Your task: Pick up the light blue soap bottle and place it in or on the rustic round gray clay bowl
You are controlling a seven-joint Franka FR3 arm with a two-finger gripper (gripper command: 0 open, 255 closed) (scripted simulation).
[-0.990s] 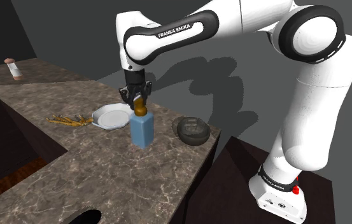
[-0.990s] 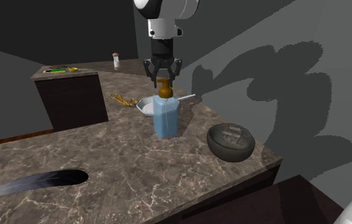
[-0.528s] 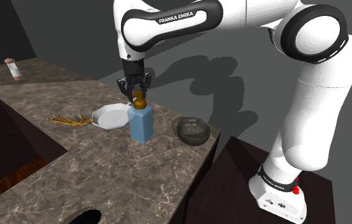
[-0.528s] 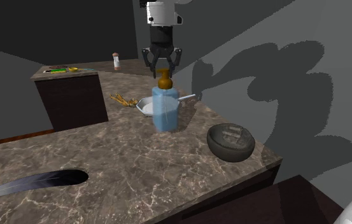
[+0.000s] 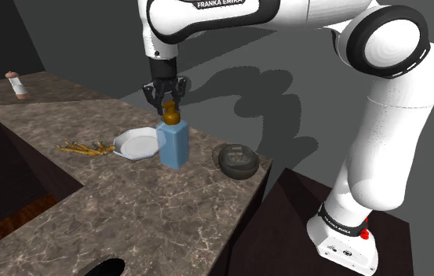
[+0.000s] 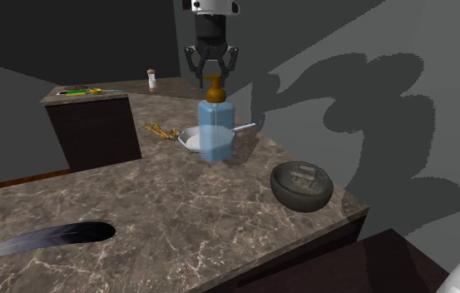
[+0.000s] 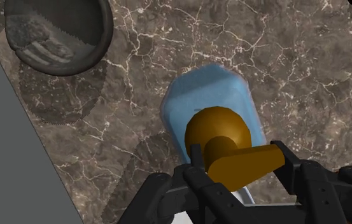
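Note:
The light blue soap bottle [image 5: 173, 146] with a brown pump top [image 7: 221, 136] hangs upright just above the marbled counter [image 5: 121, 212]. My gripper [image 5: 168, 105] is shut on the pump, fingers clasping it from both sides; it is also seen from the second exterior view [image 6: 213, 76] and the wrist view [image 7: 238, 167]. The round dark gray bowl [image 5: 238, 161] sits near the counter's corner, toward the shoulder view's right of the bottle [image 6: 215, 129]. In the wrist view the bowl [image 7: 56, 35] lies off to one side of the bottle [image 7: 209, 102], apart from it.
A white frying pan [image 5: 136, 143] lies just behind the bottle, with a yellow-brown bundle [image 5: 85, 147] beside it. A small shaker [image 5: 17, 85] stands far back. The counter edge drops off right past the bowl [image 6: 301, 185]. A dark recess [image 5: 3, 180] opens at the shoulder view's left.
The gripper has risen with the bottle held by its pump; the bottle left the counter and drifted slightly toward the frying pan.

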